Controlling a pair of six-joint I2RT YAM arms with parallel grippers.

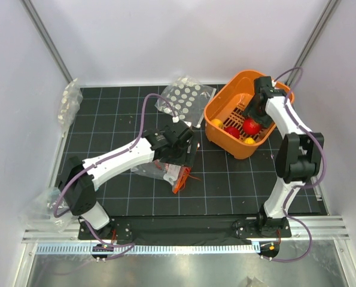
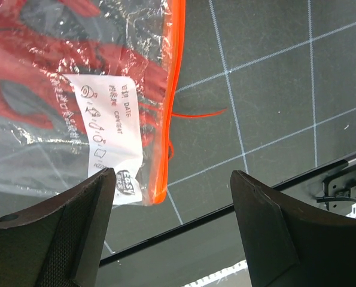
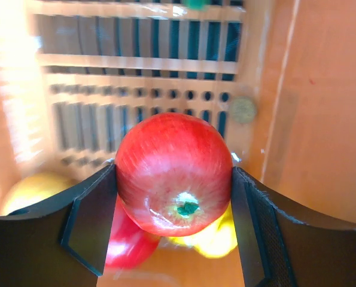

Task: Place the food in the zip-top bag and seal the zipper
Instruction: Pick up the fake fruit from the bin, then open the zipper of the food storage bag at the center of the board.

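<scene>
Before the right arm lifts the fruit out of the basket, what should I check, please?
1. Right gripper closed around the red fruit: ok.
2. Fruit free of neighbours: ok, it is held above the other fruit in the orange basket.
3. Left gripper holding the zip-top bag: not ok, open over its corner.
4. Its mouth open: cannot tell.
5. Lobster fully inside: not ok, a thin feeler crosses the zipper.

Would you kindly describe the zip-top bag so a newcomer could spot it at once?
On the black gridded mat, find the left gripper near the middle. The clear bag under it alone has an orange-red strip along one edge, unlike the bag of white discs further back.
</scene>
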